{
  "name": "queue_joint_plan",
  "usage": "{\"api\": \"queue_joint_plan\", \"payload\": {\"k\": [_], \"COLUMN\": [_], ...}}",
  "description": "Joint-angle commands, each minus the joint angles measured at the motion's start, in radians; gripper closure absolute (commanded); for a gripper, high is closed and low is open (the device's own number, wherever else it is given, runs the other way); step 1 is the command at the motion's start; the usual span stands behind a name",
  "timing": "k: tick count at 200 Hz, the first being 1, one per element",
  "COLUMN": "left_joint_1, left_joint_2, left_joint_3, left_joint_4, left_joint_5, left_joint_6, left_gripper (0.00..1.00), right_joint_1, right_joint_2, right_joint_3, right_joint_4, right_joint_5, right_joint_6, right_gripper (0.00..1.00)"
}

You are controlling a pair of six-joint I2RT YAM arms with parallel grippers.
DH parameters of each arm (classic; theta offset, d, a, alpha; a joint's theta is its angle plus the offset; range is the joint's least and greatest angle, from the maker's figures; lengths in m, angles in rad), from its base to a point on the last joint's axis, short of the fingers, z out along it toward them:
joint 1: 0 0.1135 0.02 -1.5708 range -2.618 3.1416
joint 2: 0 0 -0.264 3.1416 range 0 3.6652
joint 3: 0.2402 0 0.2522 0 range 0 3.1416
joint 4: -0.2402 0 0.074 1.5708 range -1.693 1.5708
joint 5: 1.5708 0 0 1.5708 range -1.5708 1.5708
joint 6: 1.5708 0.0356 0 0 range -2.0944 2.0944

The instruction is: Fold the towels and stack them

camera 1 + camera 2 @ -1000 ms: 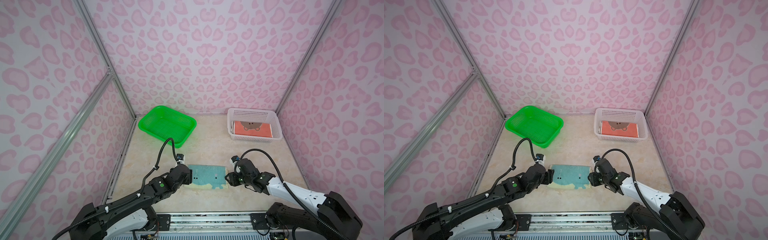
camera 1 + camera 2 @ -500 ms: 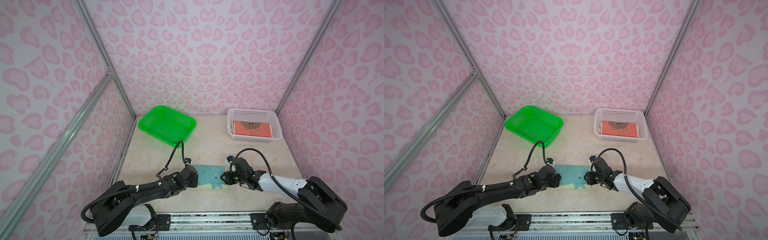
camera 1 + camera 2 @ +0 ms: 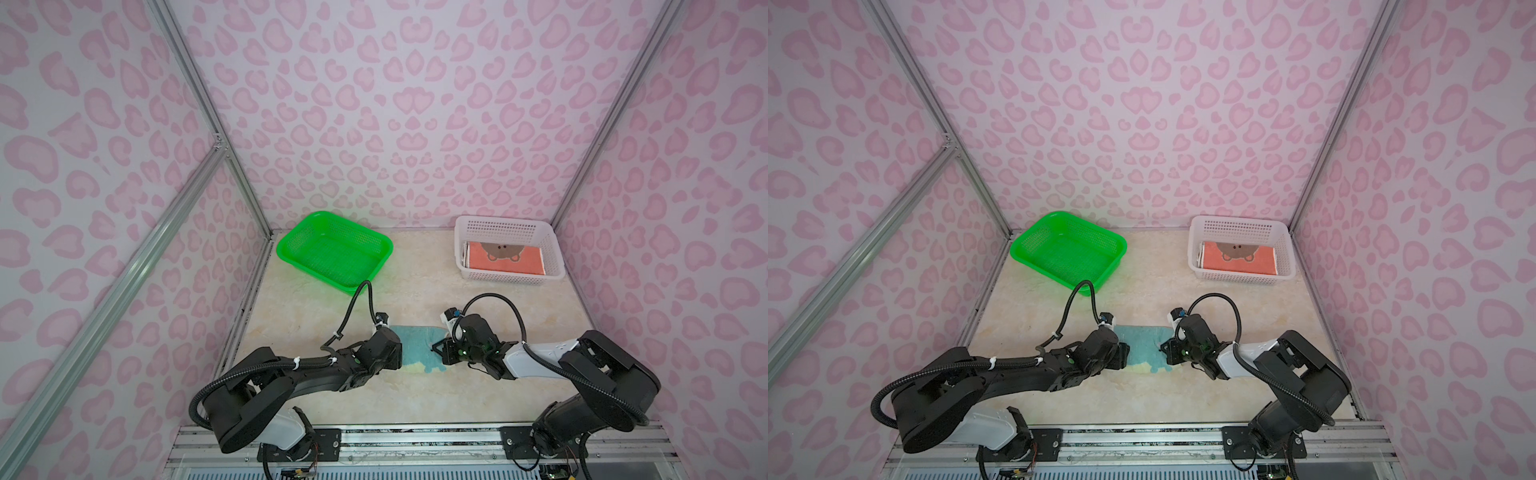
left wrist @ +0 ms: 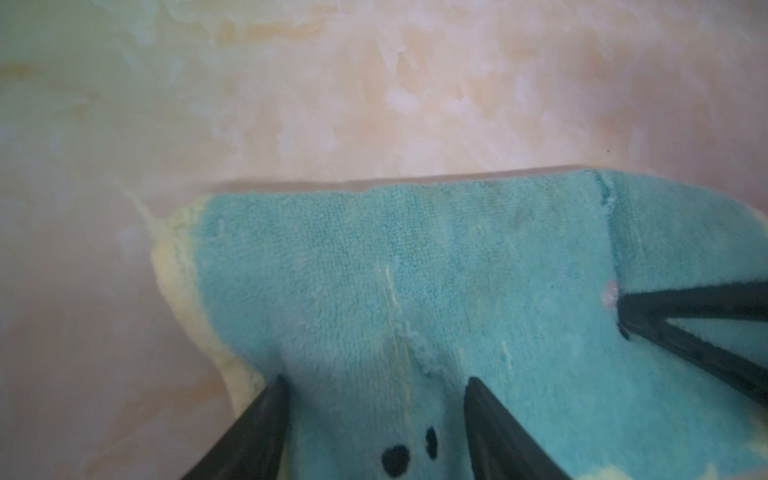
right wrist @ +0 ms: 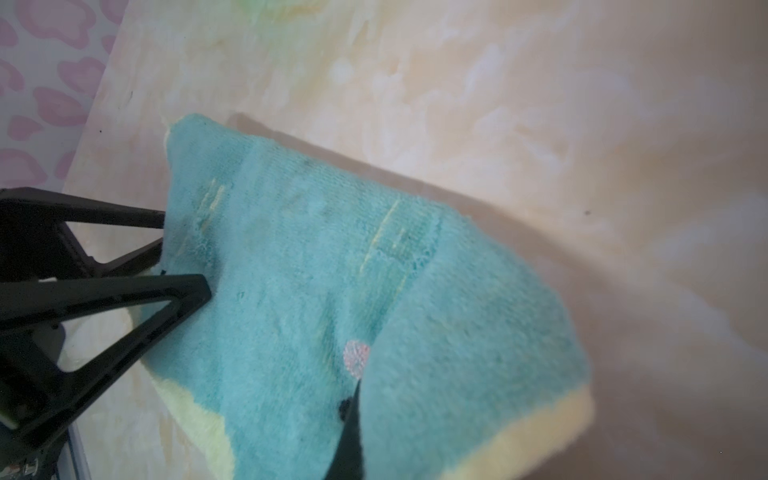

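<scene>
Two towels show in both top views. The teal towel (image 3: 415,347) lies on the table (image 3: 415,399), near and central, between the two arms. The bear towel (image 3: 505,259) sits folded in the white basket (image 3: 505,228), far right. The green basket (image 3: 316,276), far left, holds nothing that I can see. The left gripper (image 3: 401,354) meets the teal towel's left end and the right gripper (image 3: 435,354) its right end. I cannot make out the jaws in either top view.

Left wrist view: the left gripper (image 4: 378,382) has its jaws apart, both tips resting on the teal towel (image 4: 415,270) with nothing pinched. One of the right gripper's fingers (image 4: 685,297) touches the opposite end of the cloth.

Right wrist view: the right gripper (image 5: 353,403) is clamped on the teal towel (image 5: 311,291) at its right end, which rises off the table and drapes over the jaws. The left gripper (image 5: 185,253) stands at the other end, jaws parted.

Hazards, as I judge them:
- **Dragging:** only one end is gripped, so if I carry it leftward the whole cloth may slide instead of folding, because the left tips merely rest on it.
- **Slipping:** the soft pile may slip from a shallow pinch and drop the fold askew.
- **Collision:** the grippers work near one another, so a long sweep risks finger contact.
</scene>
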Motion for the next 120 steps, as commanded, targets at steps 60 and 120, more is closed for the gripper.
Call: {"api": "queue_joint_plan", "payload": {"k": [60,120], "left_joint_1": [0.01,0.011], "left_joint_2": [-0.076,-0.202], "left_joint_3": [0.006,0.0], "left_joint_4": [-0.103,-0.144], "left_joint_5": [-0.039,-0.084], "left_joint_6": [-0.007,0.053], "left_gripper": [0.02,0.02], "right_joint_1": [-0.11,-0.299], "right_joint_2": [0.05,0.26], "right_joint_3": [0.489,1.062], "right_joint_4": [-0.628,-0.95], "right_joint_5": [0.146,0.117], "right_joint_6": [-0.34,-0.537], "right_gripper": [1.0,1.0]}}
